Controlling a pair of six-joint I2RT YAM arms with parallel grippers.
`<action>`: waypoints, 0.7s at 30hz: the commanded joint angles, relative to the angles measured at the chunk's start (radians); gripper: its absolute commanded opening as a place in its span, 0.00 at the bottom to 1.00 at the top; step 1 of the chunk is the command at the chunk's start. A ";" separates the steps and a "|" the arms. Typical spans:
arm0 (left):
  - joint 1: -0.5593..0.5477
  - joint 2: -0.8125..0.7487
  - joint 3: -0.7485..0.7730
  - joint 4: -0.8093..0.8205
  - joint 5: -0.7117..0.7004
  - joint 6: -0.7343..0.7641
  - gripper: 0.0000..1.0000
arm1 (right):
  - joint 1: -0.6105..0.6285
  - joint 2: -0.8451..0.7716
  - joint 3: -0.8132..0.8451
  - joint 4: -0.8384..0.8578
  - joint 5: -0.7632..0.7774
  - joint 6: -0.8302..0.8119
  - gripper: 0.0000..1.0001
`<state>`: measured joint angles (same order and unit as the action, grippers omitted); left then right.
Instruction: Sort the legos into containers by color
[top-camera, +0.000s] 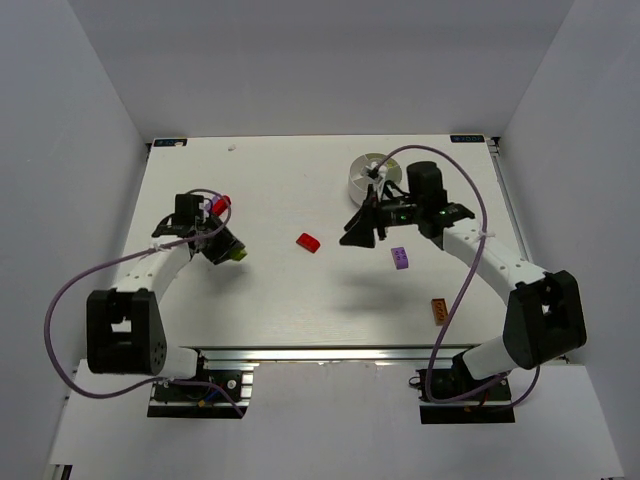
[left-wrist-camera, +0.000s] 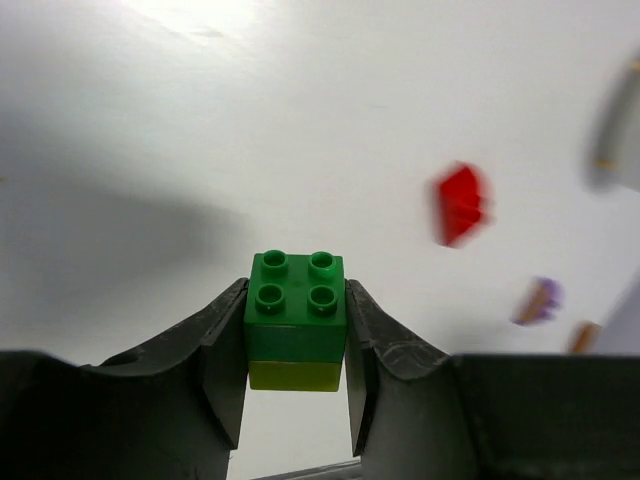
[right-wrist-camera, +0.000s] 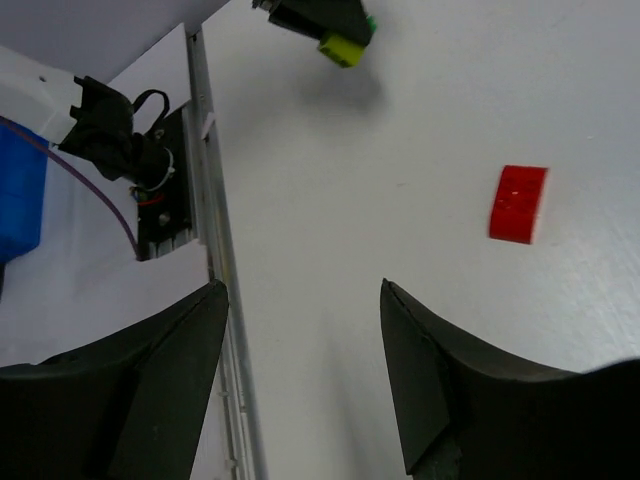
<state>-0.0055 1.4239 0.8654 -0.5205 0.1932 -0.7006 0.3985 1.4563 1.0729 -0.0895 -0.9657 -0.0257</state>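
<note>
Left gripper (left-wrist-camera: 296, 335) pinching green brick (left-wrist-camera: 296, 300) — red brick (left-wrist-camera: 460, 203), purple brick (left-wrist-camera: 538, 300) beyond

Peeking past the black jaws of the right gripper (right-wrist-camera: 302, 290), spread wide, nothing in between. Also a small red plastic brick (right-wrist-camera: 518, 203) flat on the white desk (right-wrist-camera: 300, 200), well apart to the right. Up top, left gripper (right-wrist-camera: 330, 28) with a yellow-green plastic brick (right-wrist-camera: 343, 48) at its tip.
</note>
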 joint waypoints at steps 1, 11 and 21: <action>-0.111 -0.108 0.000 0.190 0.109 -0.213 0.01 | 0.081 -0.028 -0.011 0.118 0.085 0.301 0.68; -0.344 -0.062 0.139 0.185 -0.032 -0.560 0.00 | 0.240 0.041 0.113 0.148 0.494 0.480 0.83; -0.402 -0.037 0.173 0.227 -0.017 -0.654 0.00 | 0.286 0.105 0.143 0.140 0.593 0.457 0.79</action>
<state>-0.3950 1.3869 1.0149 -0.3279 0.1806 -1.3056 0.6720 1.5517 1.1561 0.0246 -0.4198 0.4282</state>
